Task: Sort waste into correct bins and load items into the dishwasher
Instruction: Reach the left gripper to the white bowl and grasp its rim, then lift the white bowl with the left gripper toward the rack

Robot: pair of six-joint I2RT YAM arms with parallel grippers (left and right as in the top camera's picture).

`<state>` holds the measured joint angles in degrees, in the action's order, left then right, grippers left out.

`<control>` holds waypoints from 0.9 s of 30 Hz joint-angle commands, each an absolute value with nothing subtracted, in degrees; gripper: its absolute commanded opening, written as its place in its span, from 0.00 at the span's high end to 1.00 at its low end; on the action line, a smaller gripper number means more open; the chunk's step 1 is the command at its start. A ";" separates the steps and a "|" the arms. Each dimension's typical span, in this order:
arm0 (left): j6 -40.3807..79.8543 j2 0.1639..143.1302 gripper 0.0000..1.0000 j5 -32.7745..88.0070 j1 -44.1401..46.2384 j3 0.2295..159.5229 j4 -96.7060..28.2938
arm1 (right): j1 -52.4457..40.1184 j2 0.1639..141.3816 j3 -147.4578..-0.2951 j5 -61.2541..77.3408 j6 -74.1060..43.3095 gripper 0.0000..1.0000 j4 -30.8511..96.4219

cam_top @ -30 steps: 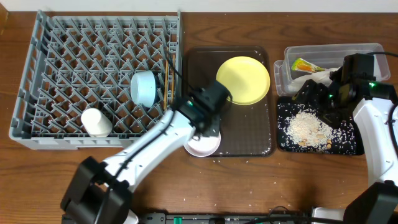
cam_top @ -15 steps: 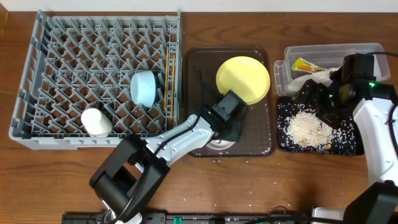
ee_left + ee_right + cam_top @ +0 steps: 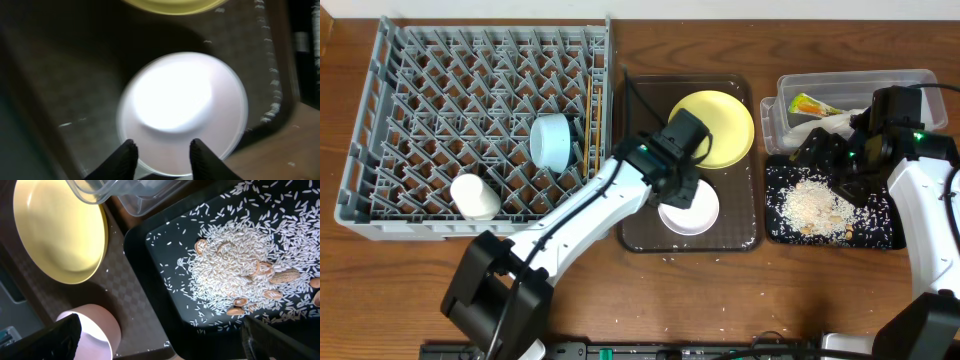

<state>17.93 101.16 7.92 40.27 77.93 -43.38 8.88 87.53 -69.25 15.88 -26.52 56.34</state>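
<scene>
The white bowl (image 3: 690, 210) sits on the dark brown tray (image 3: 732, 215), just in front of the yellow plate (image 3: 715, 125). My left gripper (image 3: 680, 188) is open, its fingers (image 3: 162, 152) over the near rim of the bowl (image 3: 182, 107). The grey rack (image 3: 380, 120) holds the light blue bowl (image 3: 552, 140), the white cup (image 3: 475, 197) and the chopsticks (image 3: 590, 130). My right gripper (image 3: 830, 165) is wide open and empty (image 3: 160, 350) above the black tray (image 3: 890, 238) with its rice (image 3: 812, 205). The clear tub (image 3: 920, 85) holds the wrapper (image 3: 815, 104) and the napkin (image 3: 825, 125).
Loose rice grains lie on the table in front of the brown tray (image 3: 720, 262). The right wrist view shows the plate (image 3: 60, 230), the bowl (image 3: 90, 330), the rice pile (image 3: 235, 265) with a few brown nuts, and the tub's corner (image 3: 130, 195).
My left arm has swung right and then back over the tray. The white bowl has shifted from the tray's front-left edge to the right and further onto the tray. The right arm has not moved.
</scene>
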 commanded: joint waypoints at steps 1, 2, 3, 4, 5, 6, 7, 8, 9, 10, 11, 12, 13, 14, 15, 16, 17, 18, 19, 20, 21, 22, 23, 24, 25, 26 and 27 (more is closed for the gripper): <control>14.50 102.45 0.60 2.13 39.29 76.05 -42.81 | 8.88 87.24 -69.36 15.66 -26.09 0.01 56.40; 12.73 103.33 0.59 2.13 39.27 75.53 -42.39 | 8.88 87.24 -69.36 15.66 -26.09 0.01 56.40; 11.77 104.29 0.57 2.13 39.18 75.18 -41.89 | 8.88 87.24 -69.36 15.66 -26.09 0.01 56.40; 11.53 104.97 0.56 2.13 39.16 75.07 -41.67 | 8.88 87.24 -69.36 15.66 -26.09 0.01 56.40; 11.53 106.10 0.55 2.26 39.11 75.07 -41.23 | 8.88 87.24 -69.36 15.66 -26.09 0.01 56.40; 11.20 107.22 0.54 3.14 39.11 75.07 -40.53 | 8.88 87.24 -69.36 15.66 -26.09 0.01 56.40; 10.94 108.20 0.53 3.95 39.11 75.07 -39.81 | 8.88 87.24 -69.36 15.66 -26.09 0.01 56.40; 10.96 109.19 0.53 4.05 39.11 75.07 -39.27 | 8.88 87.24 -69.36 15.66 -26.09 0.01 56.40; 10.96 110.13 0.53 4.03 39.11 75.07 -38.85 | 8.88 87.24 -69.36 15.66 -26.09 0.01 56.40; 10.96 111.20 0.52 4.08 39.11 75.07 -38.46 | 8.88 87.24 -69.36 15.66 -26.09 0.01 56.40; 10.98 112.16 0.53 4.10 39.11 75.07 -38.28 | 8.88 87.24 -69.36 15.66 -26.09 0.01 56.40; 10.96 112.86 0.53 4.29 39.11 75.07 -38.26 | 8.88 87.24 -69.36 15.66 -26.09 0.01 56.40; 10.96 113.78 0.53 5.06 39.11 75.07 -38.24 | 8.88 87.24 -69.36 15.66 -26.09 0.01 56.40; 10.96 114.32 0.54 6.00 39.11 75.07 -38.22 | 8.88 87.24 -69.36 15.66 -26.09 0.01 56.40; 10.98 114.91 0.62 7.22 39.11 75.07 -38.20 | 8.88 87.24 -69.36 15.66 -26.09 0.01 56.40; 10.96 115.02 0.72 8.23 39.11 75.07 -38.20 | 8.88 87.24 -69.36 15.66 -26.09 0.01 56.40; 10.98 114.98 0.81 8.67 39.11 75.09 -38.06 | 8.88 87.24 -69.36 15.66 -26.09 0.01 56.40; 10.98 114.85 0.89 8.86 39.11 75.13 -38.06 | 8.88 87.24 -69.34 15.66 -26.09 0.01 56.40; 10.96 114.41 0.92 9.54 39.11 75.29 -38.04 | 8.88 87.24 -69.36 15.66 -26.09 0.01 56.40; 10.96 113.89 0.92 10.09 39.11 75.50 -38.06 | 8.88 87.24 -69.36 15.66 -26.09 0.01 56.40; 10.96 113.25 0.92 10.33 39.11 75.72 -38.09 | 8.88 87.24 -69.36 15.66 -26.09 0.01 56.40; 10.96 112.36 0.92 10.33 39.11 75.96 -38.17 | 8.88 87.24 -69.36 15.66 -26.09 0.01 56.40; 10.96 111.50 0.93 10.31 39.11 76.20 -38.30 | 8.88 87.24 -69.36 15.66 -26.09 0.01 56.40; 10.96 110.08 0.93 10.28 39.11 76.55 -38.50 | 8.88 87.24 -69.36 15.66 -26.09 0.01 56.40; 10.96 108.77 0.92 10.28 38.98 76.79 -38.52 | 8.88 87.24 -69.36 15.66 -26.09 0.01 56.40; 10.96 107.35 0.93 10.26 38.81 76.95 -38.50 | 8.88 87.24 -69.36 15.66 -26.09 0.01 56.40; 10.98 105.62 0.92 9.82 38.54 77.19 -38.54 | 8.88 87.24 -69.36 15.66 -26.09 0.01 56.40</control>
<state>11.55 111.96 9.34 39.24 75.50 -38.48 8.88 87.53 -69.25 15.86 -26.52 56.34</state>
